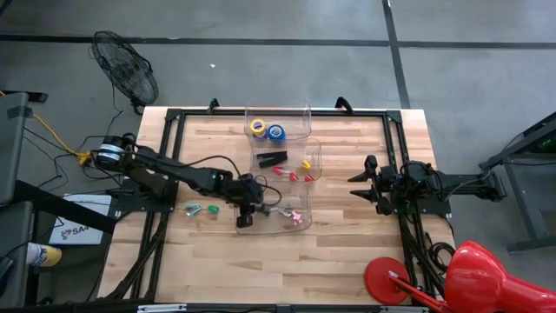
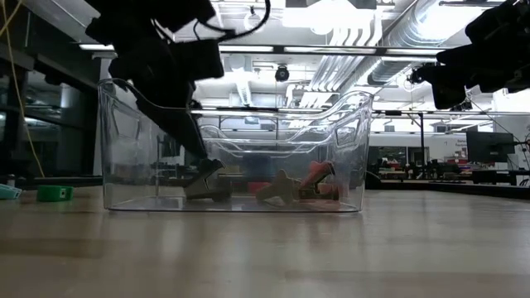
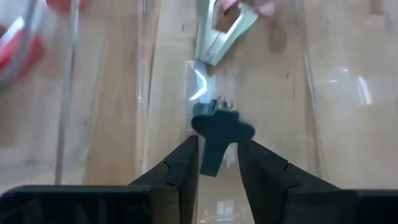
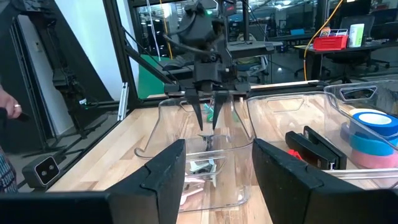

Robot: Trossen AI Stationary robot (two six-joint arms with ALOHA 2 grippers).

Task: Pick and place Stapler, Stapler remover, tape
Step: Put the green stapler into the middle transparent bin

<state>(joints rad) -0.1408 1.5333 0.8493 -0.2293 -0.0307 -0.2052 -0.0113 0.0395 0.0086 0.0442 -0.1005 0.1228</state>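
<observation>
The left gripper (image 1: 247,209) reaches down into the nearest clear bin (image 1: 300,228), its fingers (image 3: 180,171) parted just above a dark stapler remover (image 3: 217,130) on the bin floor. Other removers (image 1: 294,215) lie just beyond it there. The right gripper (image 1: 363,184) waits open over the table's right side, well apart.

At the upper left of the high view we see a black floor fan (image 1: 127,66). A red desk lamp (image 1: 452,276) fills its lower right corner. On the wooden surface (image 1: 347,252), left of centre, lies a small green object (image 1: 212,209).
</observation>
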